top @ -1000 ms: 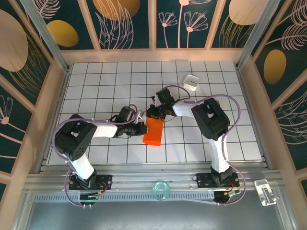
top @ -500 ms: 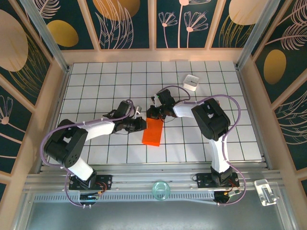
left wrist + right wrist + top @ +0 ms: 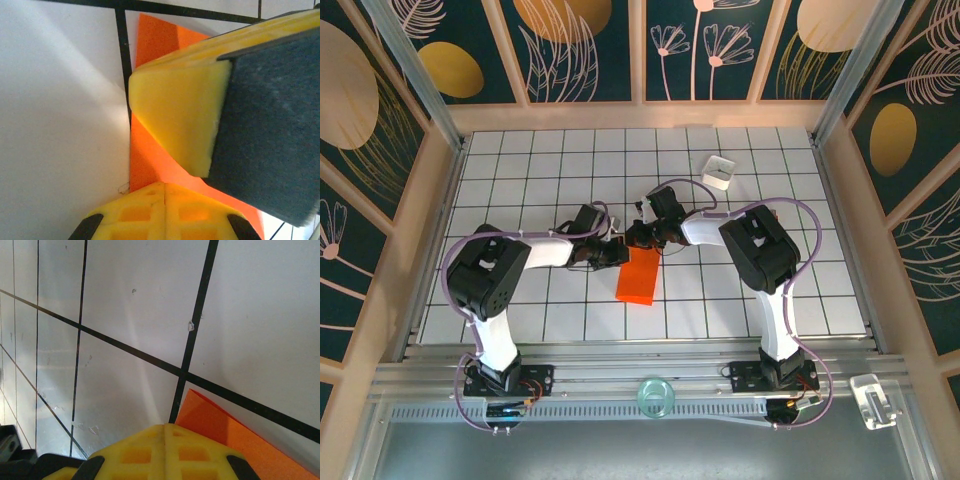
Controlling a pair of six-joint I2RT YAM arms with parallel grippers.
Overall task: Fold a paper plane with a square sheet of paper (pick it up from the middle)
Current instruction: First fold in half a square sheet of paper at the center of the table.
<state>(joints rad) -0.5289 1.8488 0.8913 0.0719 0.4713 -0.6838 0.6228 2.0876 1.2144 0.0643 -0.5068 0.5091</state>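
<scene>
Folded orange paper sheet on gridded table.
You see left gripper and right gripper, 2 closed claws, at its far edge.

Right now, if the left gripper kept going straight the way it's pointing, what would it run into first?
Most likely the right gripper, whose yellow finger lies right ahead of the left gripper. Close behind that finger is the folded orange-red paper, though the depth between them is unclear.
</scene>
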